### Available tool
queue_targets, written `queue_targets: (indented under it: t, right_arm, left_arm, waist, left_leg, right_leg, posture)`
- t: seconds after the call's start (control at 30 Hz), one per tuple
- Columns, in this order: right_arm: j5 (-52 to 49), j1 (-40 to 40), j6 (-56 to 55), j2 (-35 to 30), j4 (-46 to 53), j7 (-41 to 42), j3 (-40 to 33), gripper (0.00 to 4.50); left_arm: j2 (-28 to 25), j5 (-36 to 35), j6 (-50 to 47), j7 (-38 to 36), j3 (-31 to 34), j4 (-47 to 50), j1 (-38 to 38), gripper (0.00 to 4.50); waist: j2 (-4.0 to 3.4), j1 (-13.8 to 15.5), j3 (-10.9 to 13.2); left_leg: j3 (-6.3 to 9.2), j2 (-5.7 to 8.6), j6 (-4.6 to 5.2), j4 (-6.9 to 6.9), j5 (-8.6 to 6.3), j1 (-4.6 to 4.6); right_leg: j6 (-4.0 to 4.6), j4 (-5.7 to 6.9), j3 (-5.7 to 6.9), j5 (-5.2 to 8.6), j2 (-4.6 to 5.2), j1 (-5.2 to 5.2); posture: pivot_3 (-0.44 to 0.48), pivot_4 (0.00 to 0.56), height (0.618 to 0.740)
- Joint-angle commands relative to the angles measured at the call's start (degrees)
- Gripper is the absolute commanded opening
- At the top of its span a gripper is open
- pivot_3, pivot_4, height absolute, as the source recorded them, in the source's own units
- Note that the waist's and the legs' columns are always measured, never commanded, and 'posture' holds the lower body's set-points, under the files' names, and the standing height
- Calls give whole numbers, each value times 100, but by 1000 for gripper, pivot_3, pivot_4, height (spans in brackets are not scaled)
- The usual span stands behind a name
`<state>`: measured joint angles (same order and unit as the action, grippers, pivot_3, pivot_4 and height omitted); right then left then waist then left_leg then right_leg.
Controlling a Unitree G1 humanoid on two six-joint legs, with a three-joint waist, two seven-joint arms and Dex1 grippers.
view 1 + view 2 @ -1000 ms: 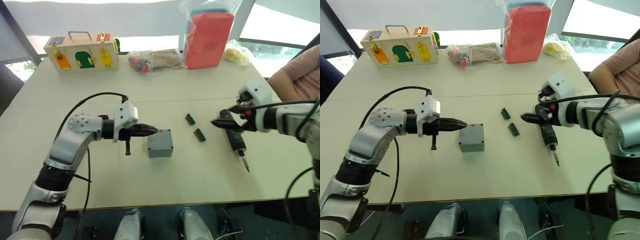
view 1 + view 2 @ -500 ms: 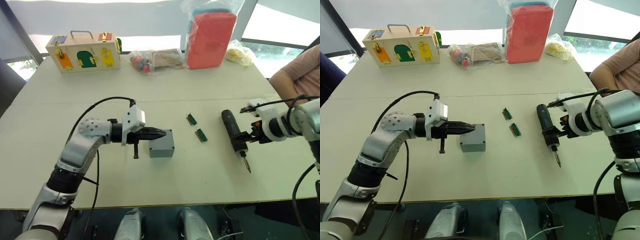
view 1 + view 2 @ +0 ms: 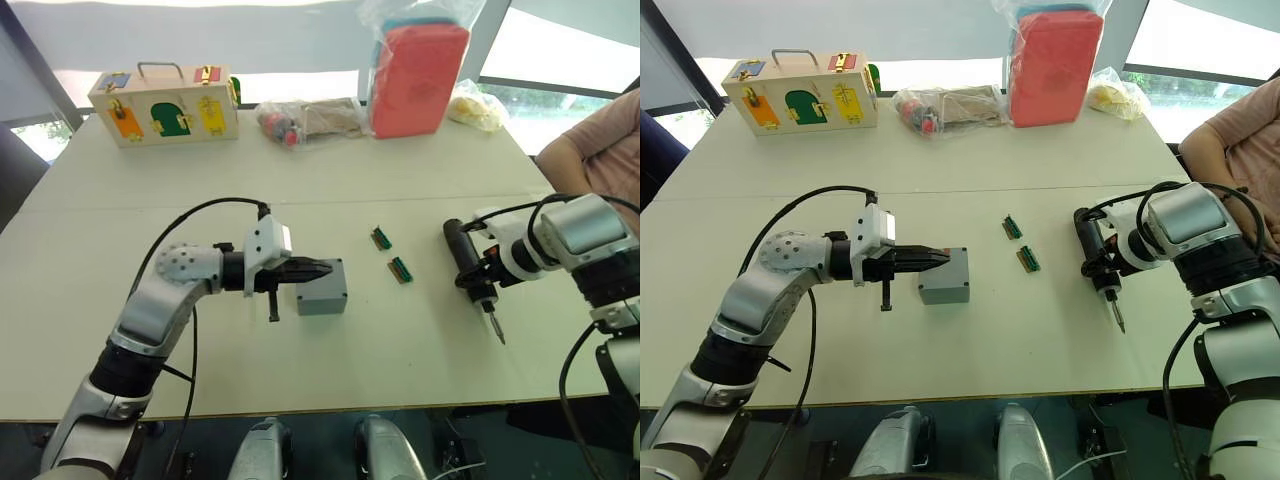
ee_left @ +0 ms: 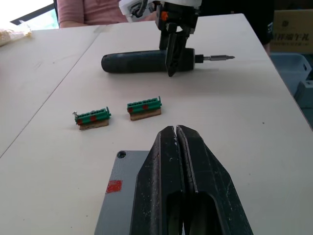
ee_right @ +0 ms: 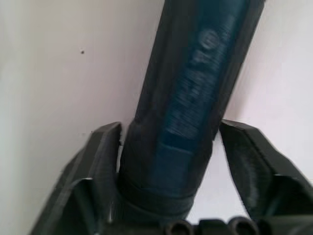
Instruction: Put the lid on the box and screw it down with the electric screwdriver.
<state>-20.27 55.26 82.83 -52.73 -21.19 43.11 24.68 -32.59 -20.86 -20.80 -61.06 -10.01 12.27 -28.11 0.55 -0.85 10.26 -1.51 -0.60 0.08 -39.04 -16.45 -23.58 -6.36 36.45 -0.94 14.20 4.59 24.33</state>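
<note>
Our right gripper straddles the electric screwdriver, jaws wide, at 3 o'clock of the box. Left gripper is pinched together, held above the lid. Risk: an off-centre squeeze rolls the driver away.

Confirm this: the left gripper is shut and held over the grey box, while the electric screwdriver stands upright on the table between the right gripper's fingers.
Not quite. The electric screwdriver lies flat on the table, not upright; the left wrist view shows it on its side, bit level. The rest holds: the left gripper is shut over the grey box, and the right gripper has a finger on either side of the tool.
</note>
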Motion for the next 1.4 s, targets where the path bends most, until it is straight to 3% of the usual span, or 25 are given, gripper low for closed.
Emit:
queue_targets:
  t: [0.03,0.13,0.33,0.43,0.53,0.67,0.83,0.97,1.13,1.4]
  right_arm:
    - [69,260,40,36,-45,77,-183,1887]
    - [-1,476,179,-21,179,42,-585,1869]
    - [-644,234,141,286,2138,-103,-2277,1869]
    - [-1186,-268,-965,1498,3493,-429,-3609,1869]
    - [-1439,-800,-1978,2457,4409,-708,-4105,1869]
    - [-1249,-1492,-3377,3504,4938,-1251,-3966,1869]
    - [-94,-2642,-5846,3911,4923,-1039,-2766,1869]
    - [338,-3049,-6948,4273,4459,-1243,-2430,1869]
    - [758,-3294,-7805,4500,3969,-1518,-2182,1869]
    - [797,-3442,-8015,4624,3786,-1679,-2005,1869]
  left_arm:
    - [-73,-38,30,3,129,136,-55,0]
    - [-119,-17,58,-75,105,13,-118,0]
    - [-247,24,151,-206,125,-123,-131,0]
    - [-285,92,216,-268,87,-264,-174,0]
    - [-286,59,174,-297,98,-331,-176,0]
    - [-298,222,343,-384,9,-628,-183,0]
    - [-134,313,394,-391,-58,-927,-239,0]
    - [7,407,458,-346,-78,-1124,-257,0]
    - [152,600,574,-288,-162,-1392,-314,0]
    - [224,724,651,-263,-204,-1511,-313,0]
  waist:
    - [0,5,0]
    - [-8,7,5]
    - [-38,-3,23]
    - [-33,-4,20]
    - [-35,20,21]
    - [-31,58,20]
    - [-27,26,18]
    - [-27,-23,18]
    - [-27,-4,18]
    - [-27,9,18]
  left_leg:
    - [1,0,0,0,0,0]
    - [-1,0,0,0,0,0]
    - [-2,-1,0,2,0,-16]
    - [5,-11,0,2,0,-16]
    - [9,-12,-1,2,0,-16]
    - [11,-4,-2,-10,1,-21]
    - [8,23,-3,-16,2,-20]
    - [9,19,-6,-14,4,-19]
    - [11,13,-10,-13,6,-6]
    - [11,13,-11,-12,7,-5]
  right_leg:
    - [0,0,1,0,-1,0]
    - [0,0,0,0,0,1]
    - [0,9,-1,0,0,26]
    - [0,10,4,0,-14,24]
    - [0,20,5,0,-17,25]
    - [0,28,8,1,4,20]
    - [-1,19,2,0,14,12]
    - [-1,29,2,0,6,19]
    - [-2,50,3,4,-3,20]
    - [-2,50,2,4,-1,19]
  posture:
    - [0,150,730]
    - [0,150,730]
    - [0,150,730]
    - [0,150,730]
    - [0,150,730]
    - [0,150,730]
    - [0,150,730]
    - [0,150,730]
    - [0,150,730]
    - [0,150,730]
